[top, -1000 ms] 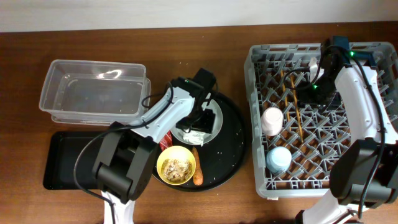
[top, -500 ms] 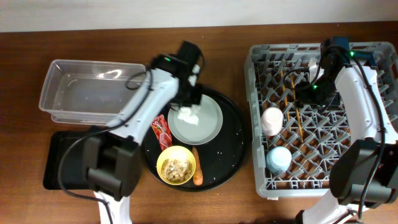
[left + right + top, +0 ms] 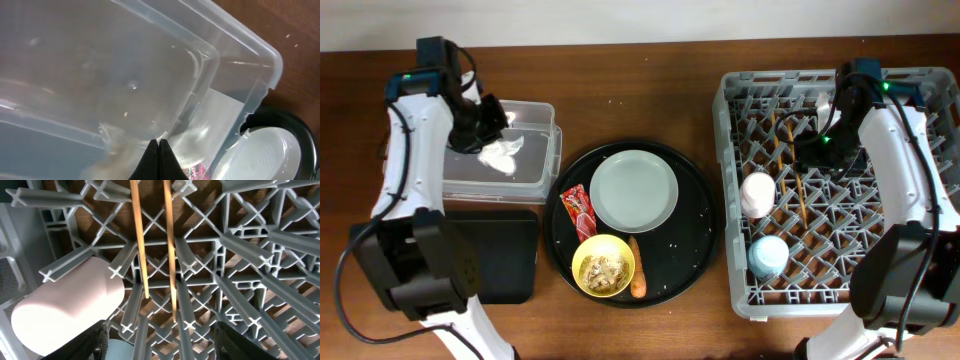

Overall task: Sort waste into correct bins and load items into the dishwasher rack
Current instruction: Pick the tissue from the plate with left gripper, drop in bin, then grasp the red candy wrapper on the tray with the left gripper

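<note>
My left gripper (image 3: 486, 133) hangs over the clear tub (image 3: 525, 170), shut on the crumpled white tissue (image 3: 502, 153). In the left wrist view its black fingertips (image 3: 158, 144) are pressed together, and the tissue (image 3: 117, 157) is a pale blur beside them above the tub (image 3: 150, 60). The red wrapper (image 3: 578, 212), grey plate (image 3: 633, 190), yellow bowl (image 3: 604, 265) with scraps and a carrot piece (image 3: 638, 277) lie on the round black tray (image 3: 695, 240). My right gripper (image 3: 817, 142) stands open over the rack (image 3: 735, 95). Below it are the chopsticks (image 3: 140, 240), the white-pink cup (image 3: 65, 305) and the blue cup (image 3: 117, 350).
The shallow black tray (image 3: 505, 260) lies in front of the tub, partly hidden by the left arm's base. The rack's upright pegs (image 3: 250, 245) crowd round the right gripper (image 3: 160, 345). Bare brown table (image 3: 640, 90) shows between tub and rack.
The left gripper closed on the tissue at the plate and swung left with it to above the clear tub. The right arm has stayed over the rack.
</note>
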You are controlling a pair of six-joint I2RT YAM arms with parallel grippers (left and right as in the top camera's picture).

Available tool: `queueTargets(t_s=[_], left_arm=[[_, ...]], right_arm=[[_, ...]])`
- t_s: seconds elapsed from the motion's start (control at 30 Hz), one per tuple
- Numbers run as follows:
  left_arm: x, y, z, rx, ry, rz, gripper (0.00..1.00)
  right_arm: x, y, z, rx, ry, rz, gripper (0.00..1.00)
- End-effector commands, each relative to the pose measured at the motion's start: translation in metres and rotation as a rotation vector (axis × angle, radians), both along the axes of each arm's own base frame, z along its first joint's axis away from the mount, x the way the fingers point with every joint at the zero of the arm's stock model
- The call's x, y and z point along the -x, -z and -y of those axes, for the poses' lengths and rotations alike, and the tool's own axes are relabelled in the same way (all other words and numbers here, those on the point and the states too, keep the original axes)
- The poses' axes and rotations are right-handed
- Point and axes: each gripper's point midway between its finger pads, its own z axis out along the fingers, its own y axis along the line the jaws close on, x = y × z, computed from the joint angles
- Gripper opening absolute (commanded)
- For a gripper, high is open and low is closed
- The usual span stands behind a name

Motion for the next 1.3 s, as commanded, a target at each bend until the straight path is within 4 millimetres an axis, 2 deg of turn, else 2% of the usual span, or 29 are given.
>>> queueTargets(t_s=[0.0,0.03,0.07,0.1,0.13,0.23,0.4,0.53,0.6,0.67,0.77,0.87,0.93,1.0,1.1,1.17,1.27], left_arm=[[0.002,-0.011,-0.009,-0.032,-0.003,0.016,0.01],[0.004,-0.010,-0.011,-0.047,-0.006,0.008,0.03],[0.006,-0.009,-0.013,-0.058,-0.009,-0.002,0.11],[0.008,-0.009,-0.013,-0.060,-0.010,-0.010,0.24],[0.009,-0.009,-0.013,-0.059,-0.010,-0.013,0.43],[0.012,-0.008,-0.013,-0.057,-0.009,-0.027,0.74],[0.023,-0.005,-0.006,-0.049,0.004,-0.077,0.73],[0.053,-0.001,0.000,-0.036,0.038,-0.197,0.53],[0.063,-0.004,0.010,-0.036,0.076,-0.228,0.50],[0.064,-0.012,0.024,-0.044,0.116,-0.205,0.48],[0.070,-0.041,0.048,-0.073,0.173,-0.133,0.48],[0.087,-0.057,0.043,-0.173,0.119,-0.147,0.48],[0.093,-0.057,0.053,-0.172,0.133,-0.160,0.47],[0.096,-0.045,0.066,-0.175,0.171,-0.176,0.46],[0.101,-0.007,0.092,-0.173,0.216,-0.202,0.46],[0.110,0.028,0.113,-0.172,0.237,-0.220,0.46],[0.119,0.051,0.121,-0.172,0.235,-0.236,0.47]], right_arm=[[0.002,0.000,-0.006,-0.010,-0.008,-0.002,0.67],[0.002,0.000,-0.006,-0.010,-0.008,-0.002,0.67],[0.002,0.000,-0.006,-0.010,-0.007,-0.002,0.67],[0.002,0.000,-0.006,-0.010,-0.007,-0.002,0.67],[0.002,0.000,-0.006,-0.011,-0.008,-0.002,0.67],[0.002,0.000,-0.006,-0.010,-0.008,-0.002,0.67],[0.002,0.000,-0.006,-0.010,-0.008,-0.002,0.67],[0.002,0.000,-0.006,-0.010,-0.008,-0.002,0.67],[0.002,0.000,-0.006,-0.010,-0.008,-0.001,0.67],[0.002,0.000,-0.006,-0.011,-0.001,-0.001,0.67],[0.002,0.000,-0.006,-0.011,-0.001,-0.002,0.67],[0.002,0.000,-0.006,-0.011,-0.001,-0.002,0.67],[0.002,0.000,-0.006,-0.011,-0.001,-0.002,0.67],[0.002,0.000,-0.006,-0.011,-0.001,-0.002,0.67],[0.003,0.000,-0.006,-0.012,-0.001,-0.009,0.67],[0.003,0.000,-0.006,-0.012,-0.002,-0.009,0.67],[0.003,0.000,-0.006,-0.012,-0.001,-0.009,0.67]])
